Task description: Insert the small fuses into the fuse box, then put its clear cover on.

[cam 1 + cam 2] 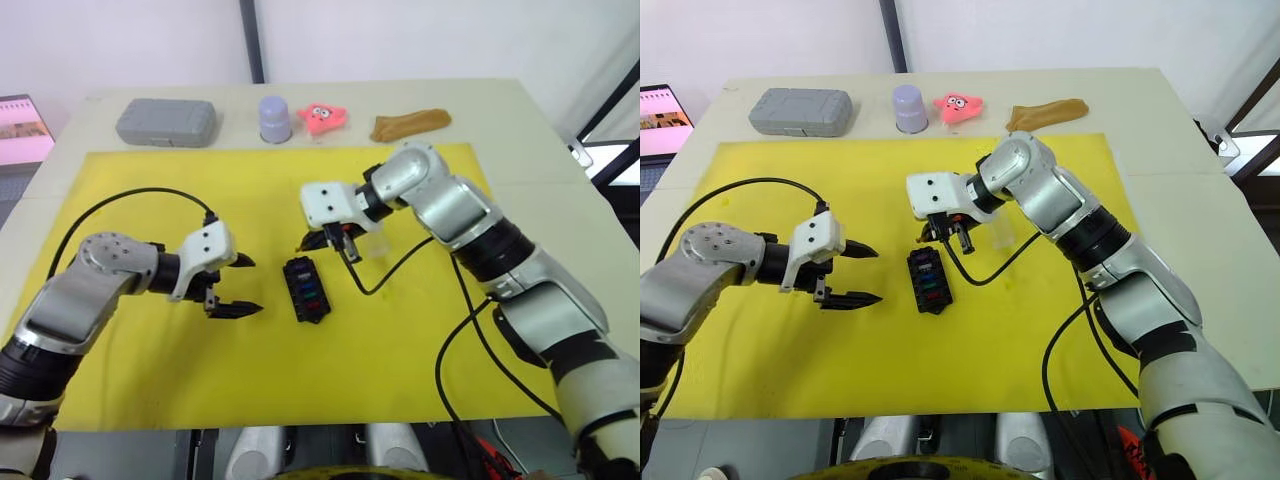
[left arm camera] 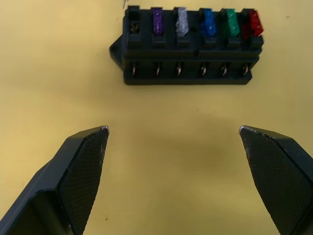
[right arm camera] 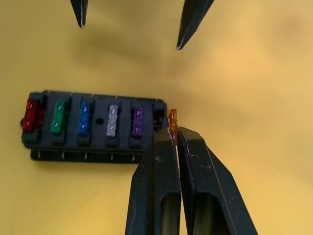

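The black fuse box [image 1: 306,290] lies mid-mat between my two grippers. Its far row holds red, green, blue, clear-grey and purple fuses [image 3: 84,119], and the end slot [image 3: 158,115] beside the purple one is empty. My right gripper [image 3: 175,134] is shut on the orange fuse [image 3: 172,120] and hovers just past that end of the box. To the box's left my left gripper [image 1: 250,286] stands open with nothing between its fingers, pointing at the box. The clear cover [image 1: 1001,231] lies on the mat just right of the right gripper.
A yellow mat [image 1: 150,380] covers the table. Along the back edge stand a grey case [image 1: 167,122], a lavender cup [image 1: 274,118], a pink toy [image 1: 323,116] and a brown object [image 1: 410,123]. A laptop [image 1: 22,130] sits at far left.
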`<control>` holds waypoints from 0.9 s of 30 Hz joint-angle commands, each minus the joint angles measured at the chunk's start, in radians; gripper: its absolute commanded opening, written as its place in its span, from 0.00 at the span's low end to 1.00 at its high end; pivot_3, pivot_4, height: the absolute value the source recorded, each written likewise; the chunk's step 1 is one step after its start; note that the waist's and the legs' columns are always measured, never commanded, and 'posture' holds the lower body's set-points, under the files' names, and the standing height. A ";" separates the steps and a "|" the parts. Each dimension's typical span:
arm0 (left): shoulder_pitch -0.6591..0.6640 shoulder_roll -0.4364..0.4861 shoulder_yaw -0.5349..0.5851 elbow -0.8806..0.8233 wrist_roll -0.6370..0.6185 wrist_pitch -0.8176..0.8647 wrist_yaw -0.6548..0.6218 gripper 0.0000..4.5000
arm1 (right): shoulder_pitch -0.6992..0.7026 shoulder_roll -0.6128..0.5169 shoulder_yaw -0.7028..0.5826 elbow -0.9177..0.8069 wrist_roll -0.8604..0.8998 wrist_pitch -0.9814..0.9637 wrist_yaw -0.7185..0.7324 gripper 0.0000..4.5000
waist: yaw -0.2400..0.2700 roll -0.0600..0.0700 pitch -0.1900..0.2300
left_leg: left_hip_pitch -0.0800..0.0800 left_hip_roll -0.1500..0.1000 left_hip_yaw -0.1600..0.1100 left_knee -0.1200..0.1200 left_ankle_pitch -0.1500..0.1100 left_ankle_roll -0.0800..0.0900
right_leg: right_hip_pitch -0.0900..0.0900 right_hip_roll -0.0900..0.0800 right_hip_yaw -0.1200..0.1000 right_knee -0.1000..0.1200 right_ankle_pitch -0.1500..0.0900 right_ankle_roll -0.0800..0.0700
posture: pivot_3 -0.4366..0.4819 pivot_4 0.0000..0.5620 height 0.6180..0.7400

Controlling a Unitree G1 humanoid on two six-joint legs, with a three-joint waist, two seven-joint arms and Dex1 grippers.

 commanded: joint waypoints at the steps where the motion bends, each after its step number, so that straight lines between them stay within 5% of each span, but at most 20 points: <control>1: 0.006 -0.003 0.026 -0.033 -0.005 0.002 0.017 1.00 | -0.022 0.016 -0.009 -0.011 -0.025 -0.017 0.035 0.00 | 0.000 0.000 0.000 | 0.000 0.000 0.000 0.000 0.000 0.000 | 0.000 0.000 0.000 0.000 0.000 0.000 | 0.48 0.27 0.92; 27: 0.031 -0.005 0.026 -0.061 -0.016 0.009 0.051 1.00 | -0.071 0.104 -0.037 0.109 -0.095 0.019 0.084 0.00 | -0.001 0.000 0.000 | 0.000 0.000 0.000 0.000 0.000 -0.001 | 0.000 -0.001 0.000 0.000 0.000 0.000 | 0.48 0.27 0.92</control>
